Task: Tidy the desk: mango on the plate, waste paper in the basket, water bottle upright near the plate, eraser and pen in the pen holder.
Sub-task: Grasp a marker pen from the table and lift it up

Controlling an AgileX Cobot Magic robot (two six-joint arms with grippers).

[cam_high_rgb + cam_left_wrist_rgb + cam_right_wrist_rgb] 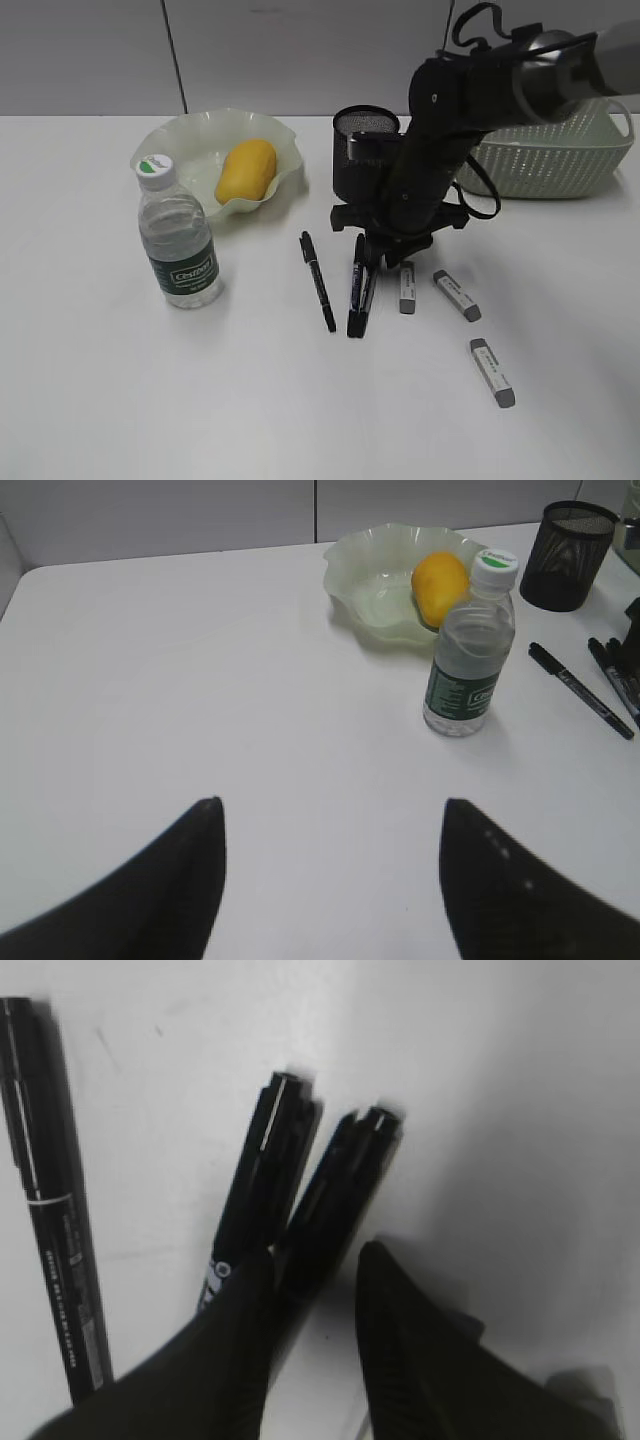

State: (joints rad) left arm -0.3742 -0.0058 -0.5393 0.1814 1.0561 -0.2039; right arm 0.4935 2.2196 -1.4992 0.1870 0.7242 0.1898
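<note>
A: What is the coming move judged to turn on?

B: On how the two pens (360, 288) lying side by side are set against the right gripper (318, 1278). In the right wrist view its fingers are seen a little apart, straddling the far end of the right-hand pen of the pair, not yet pressed together. No firm clamp can be confirmed.

A: How is the long axis laid?

B: The pens are laid roughly front to back on the desk (100, 400), their far ends pointing at the pen holder (360, 152), which stands just behind the gripper. The fingers are closed across that axis. A third pen (318, 281) lies apart to the left, nearly parallel.

A: Which arm is nearer?

B: The right. The left gripper (330, 880) is held open over bare desk towards the front left corner, well apart from every pen.

A: What room is left?

B: The neighbouring pen touches the straddled one, so it may be dragged along. Three erasers (456, 296) lie just to the right, towards the front right corner. Upward the way to the holder looks free.

A: The rest?

B: The mango (245, 171) is seen on the plate (175, 140), the water bottle (180, 240) upright near it, the basket (545, 160) at the back right. No waste paper can be made out.
</note>
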